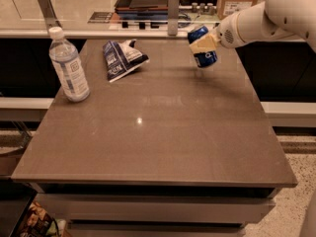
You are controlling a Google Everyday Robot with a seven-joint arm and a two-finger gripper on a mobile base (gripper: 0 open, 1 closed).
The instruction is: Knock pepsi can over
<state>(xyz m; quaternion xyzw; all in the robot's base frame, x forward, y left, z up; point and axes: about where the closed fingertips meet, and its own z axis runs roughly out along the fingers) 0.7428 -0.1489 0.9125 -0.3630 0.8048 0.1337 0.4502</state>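
Note:
The pepsi can (206, 58) is dark blue with white lettering, at the far right of the table top. It is tilted, its silver top leaning left and away, and its base looks raised just off the table. My gripper (201, 45) comes in from the right on the white arm (266, 14). Its tan fingers (203, 44) are closed around the can's middle.
A clear water bottle (69, 65) with a white cap stands at the table's left edge. A blue-and-white snack bag (120, 58) lies at the back centre. The grey table (158, 132) ends close to the right of the can. A counter with a metal post (173, 6) runs behind.

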